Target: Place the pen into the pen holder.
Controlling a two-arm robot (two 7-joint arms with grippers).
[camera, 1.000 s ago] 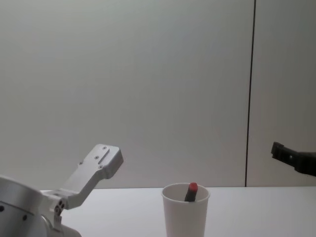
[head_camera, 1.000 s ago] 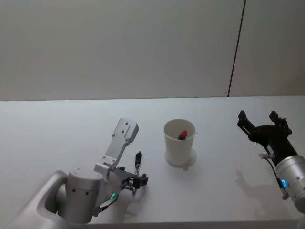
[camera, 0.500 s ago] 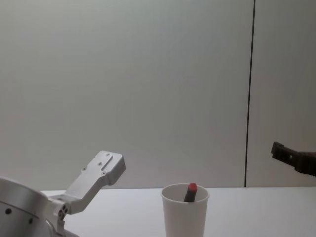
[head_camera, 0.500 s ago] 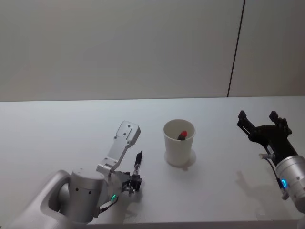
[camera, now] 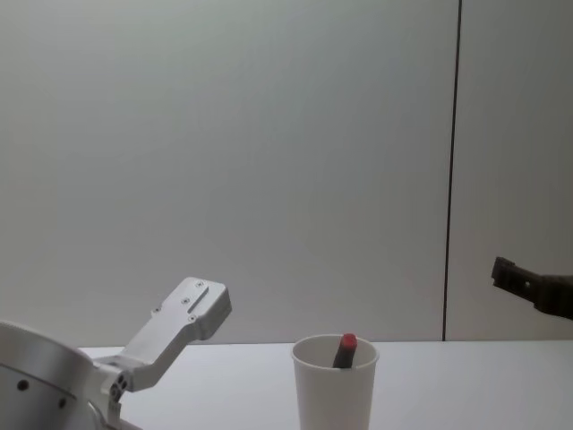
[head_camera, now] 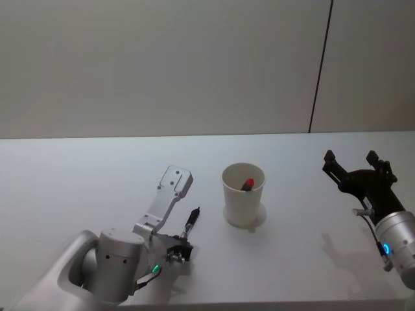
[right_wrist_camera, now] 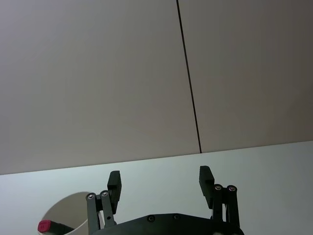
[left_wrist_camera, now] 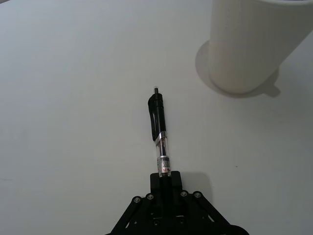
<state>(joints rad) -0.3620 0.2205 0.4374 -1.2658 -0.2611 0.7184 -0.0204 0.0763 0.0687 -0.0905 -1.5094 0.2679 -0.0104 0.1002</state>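
Left gripper (left_wrist_camera: 165,179) clamped on clear end of black pen (left_wrist_camera: 159,139) (barrel label too small to read), clip end toward pen holder (head_camera: 244,195) nearby; red-capped marker (head_camera: 248,184) inside. Right gripper (head_camera: 351,159) fingers apart, well right of pen holder.

Red-capped marker (camera: 346,346), perhaps, leaning inside pen holder (camera: 334,399)

The head view looks down from high at the near edge onto the table (head_camera: 78,168), with the pen holder (head_camera: 244,206) mid-frame. The chest view sits low, level with the pen holder's rim, facing the far wall (camera: 224,134). The left wrist view hangs close over the table, looking along the pen (left_wrist_camera: 159,132) toward the pen holder's base. The right wrist view, from the right, faces that wall and shares the pen holder's rim.
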